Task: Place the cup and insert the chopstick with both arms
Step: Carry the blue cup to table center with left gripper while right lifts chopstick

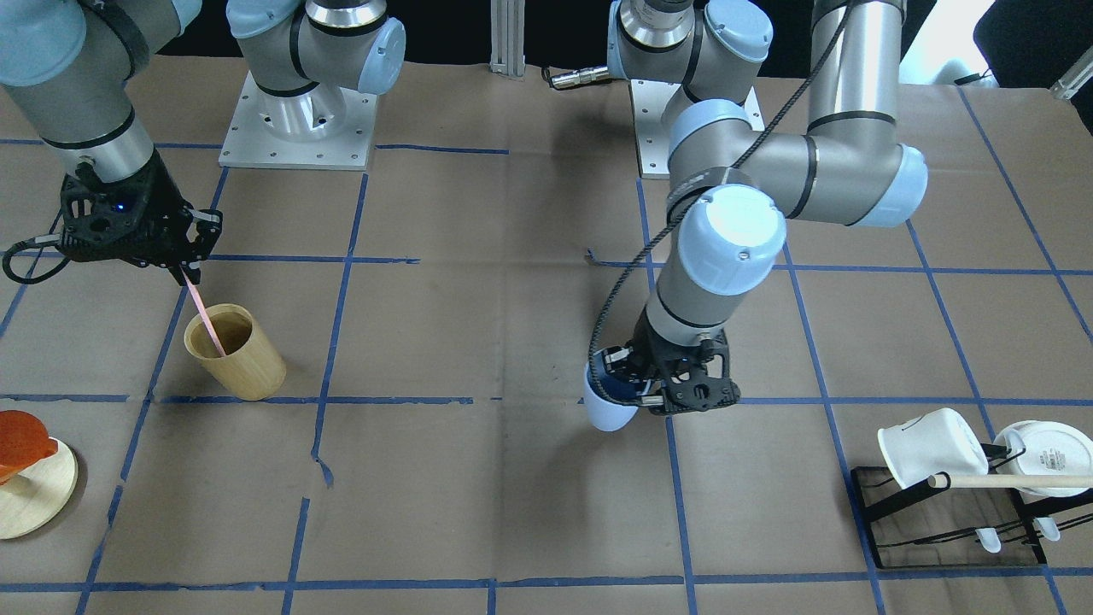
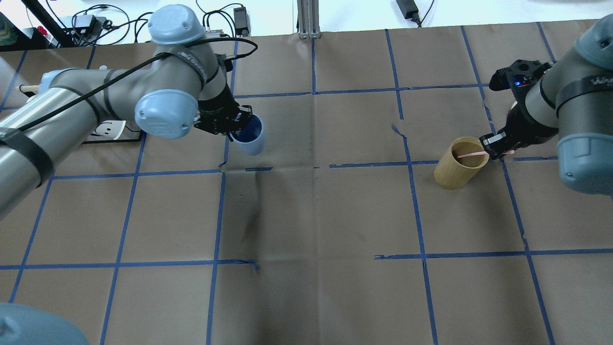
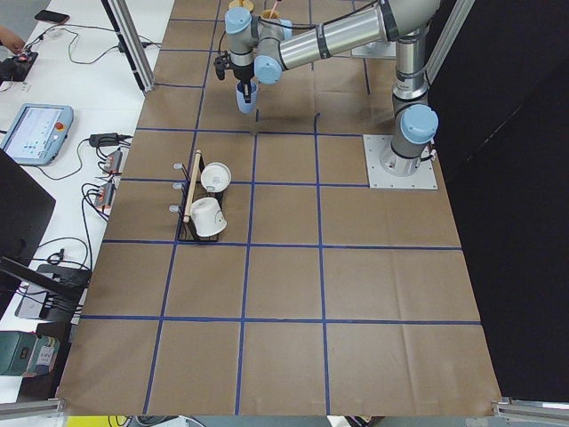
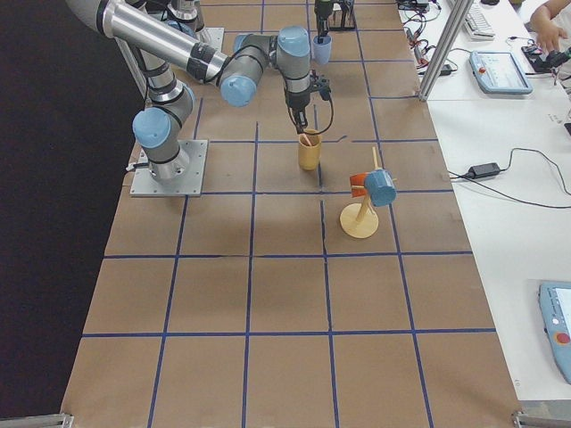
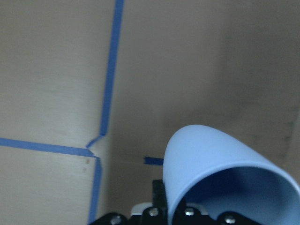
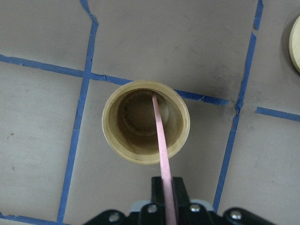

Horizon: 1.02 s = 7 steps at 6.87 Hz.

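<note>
My left gripper (image 2: 238, 127) is shut on the rim of the pale blue cup (image 2: 252, 138) and holds it tilted above the table. The cup also shows in the front view (image 1: 609, 412) under that gripper (image 1: 653, 391), and in the left wrist view (image 5: 211, 164). My right gripper (image 2: 498, 146) is shut on the top of the thin pink chopstick (image 2: 471, 154). The stick's lower end is inside the tan bamboo cup (image 2: 455, 172). The right wrist view looks down the chopstick (image 6: 161, 140) into the bamboo cup (image 6: 115, 140).
A black rack (image 1: 948, 534) with white mugs (image 1: 935, 444) and a thick wooden rod (image 1: 1008, 481) stands at the robot's far left. A round wooden stand (image 1: 34, 495) with an orange cup (image 1: 17, 440) is at the far right. Both arm bases stand at the robot's edge of the table.
</note>
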Tool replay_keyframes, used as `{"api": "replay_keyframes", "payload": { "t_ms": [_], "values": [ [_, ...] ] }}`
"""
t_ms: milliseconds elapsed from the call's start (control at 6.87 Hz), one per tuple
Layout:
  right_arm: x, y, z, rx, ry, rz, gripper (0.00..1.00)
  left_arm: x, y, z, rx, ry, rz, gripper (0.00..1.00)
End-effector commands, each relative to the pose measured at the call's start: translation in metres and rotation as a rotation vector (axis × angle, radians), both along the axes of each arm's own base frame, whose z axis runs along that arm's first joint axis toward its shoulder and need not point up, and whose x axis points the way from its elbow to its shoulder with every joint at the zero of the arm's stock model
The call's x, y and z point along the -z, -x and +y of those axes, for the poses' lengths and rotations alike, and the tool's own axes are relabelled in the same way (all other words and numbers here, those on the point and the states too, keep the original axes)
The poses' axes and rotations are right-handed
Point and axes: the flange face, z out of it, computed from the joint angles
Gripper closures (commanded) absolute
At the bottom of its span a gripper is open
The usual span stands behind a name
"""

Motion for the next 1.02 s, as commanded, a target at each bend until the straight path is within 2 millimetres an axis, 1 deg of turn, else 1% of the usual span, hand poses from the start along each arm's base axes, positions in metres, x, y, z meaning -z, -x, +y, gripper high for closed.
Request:
{"api": "replay_keyframes", "payload": {
  "t_ms": [0, 146, 291, 437, 583, 728, 874],
  "values": [
    [-0.036, 0.001, -0.009, 0.002, -0.019, -0.009, 0.94, 0.011, 0.076, 0.008, -0.101, 0.0, 0.078, 1.0],
    [-0.05, 0.0, -0.011, 0.016, -0.03, -0.016, 0.94, 0.014, 0.105, 0.02, -0.052, 0.0, 0.065, 1.0],
    [-0.066, -0.003, -0.012, 0.028, -0.043, -0.043, 0.94, 0.03, 0.115, 0.026, -0.036, -0.025, 0.053, 0.97],
    [-0.081, -0.004, -0.012, 0.045, -0.06, -0.053, 0.94, 0.033, 0.113, 0.033, -0.029, -0.029, 0.019, 0.96],
    [-0.1, -0.005, -0.013, 0.053, -0.071, -0.057, 0.94, 0.042, 0.113, 0.032, -0.028, -0.039, 0.014, 0.96],
    [-0.118, -0.005, -0.013, 0.053, -0.067, -0.058, 0.94, 0.055, 0.115, 0.028, -0.036, -0.054, 0.008, 0.91],
    [-0.135, -0.005, -0.014, 0.053, -0.066, -0.058, 0.93, 0.062, 0.115, 0.028, -0.036, -0.063, 0.003, 0.63]
  ]
}}
